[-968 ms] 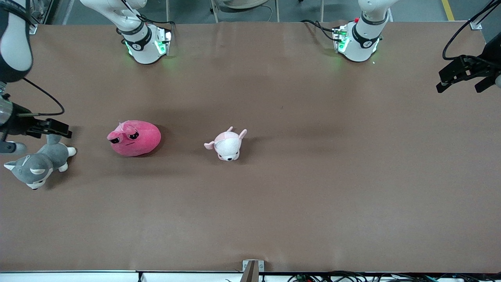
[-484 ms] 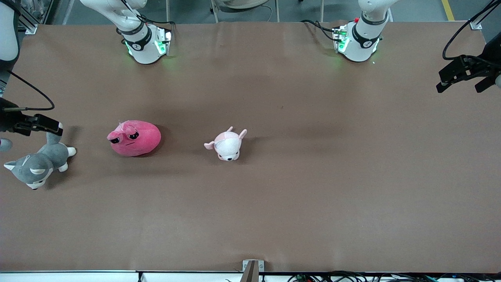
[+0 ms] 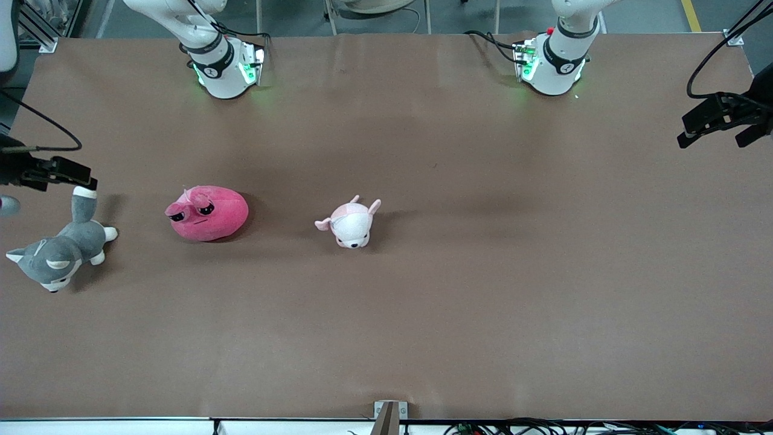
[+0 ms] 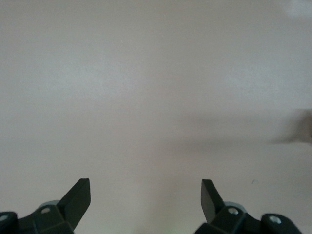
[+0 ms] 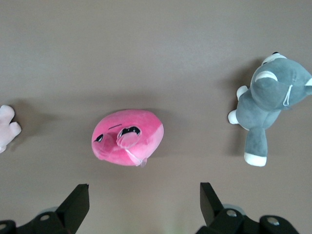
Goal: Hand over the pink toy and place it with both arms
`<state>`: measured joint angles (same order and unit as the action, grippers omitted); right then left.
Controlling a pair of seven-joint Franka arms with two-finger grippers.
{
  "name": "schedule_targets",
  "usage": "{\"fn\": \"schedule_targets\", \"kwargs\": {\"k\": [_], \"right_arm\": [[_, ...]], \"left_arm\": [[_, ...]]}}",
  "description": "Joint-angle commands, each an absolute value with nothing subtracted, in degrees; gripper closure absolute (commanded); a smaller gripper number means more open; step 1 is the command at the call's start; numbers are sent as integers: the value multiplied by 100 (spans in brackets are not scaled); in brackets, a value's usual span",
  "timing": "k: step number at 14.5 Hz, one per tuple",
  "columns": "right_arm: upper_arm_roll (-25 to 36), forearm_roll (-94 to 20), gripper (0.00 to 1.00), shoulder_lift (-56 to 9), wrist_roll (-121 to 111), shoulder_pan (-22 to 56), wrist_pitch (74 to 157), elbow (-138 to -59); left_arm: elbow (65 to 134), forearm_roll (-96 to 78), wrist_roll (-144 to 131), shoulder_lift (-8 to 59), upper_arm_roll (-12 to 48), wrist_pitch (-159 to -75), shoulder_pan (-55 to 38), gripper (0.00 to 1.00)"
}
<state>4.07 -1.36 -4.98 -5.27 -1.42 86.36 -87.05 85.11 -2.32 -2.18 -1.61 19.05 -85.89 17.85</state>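
Since a second ago the right pincer (image 3: pixel 60 175) has drawn back toward the right arm's edge of the tabletop (image 3: pixel 483 290), uncovering the tail of the grey plush (image 3: pixel 57 254), while the left pincer (image 3: pixel 721 121) has shifted only slightly and none of the toys has moved. From the front, the pink toy (image 3: pixel 206 212) lies on the tabletop between the grey plush and the pale puppy plush (image 3: pixel 350 223), toward the right arm's end, so the right arm is plainly the nearer one; its long axis runs along the tabletop's length. The left wrist view shows only bare tabletop between spread, empty fingers (image 4: pixel 78 197). The right wrist view shows the pink toy (image 5: pixel 127 137) just ahead of the spread, empty pincer (image 5: pixel 144 195).
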Motion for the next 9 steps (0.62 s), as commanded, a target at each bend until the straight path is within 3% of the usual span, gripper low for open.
{"fn": "schedule_targets", "kwargs": {"k": [1,5,9], "right_arm": [[334,-53,0,-10,-545,-150,8491,-8955],[334,148,0,176,-343,69,8227,-8991],[343,150,0,448,-325,79,7954,-9009]], "left_arm": [[8385,-106,-149,-132,909,-8508,742,0],[8385,-105,-149,-132,151,-8446,-51,0],[8385,-105,-150,-149,149,-8446,-53,0]]}}
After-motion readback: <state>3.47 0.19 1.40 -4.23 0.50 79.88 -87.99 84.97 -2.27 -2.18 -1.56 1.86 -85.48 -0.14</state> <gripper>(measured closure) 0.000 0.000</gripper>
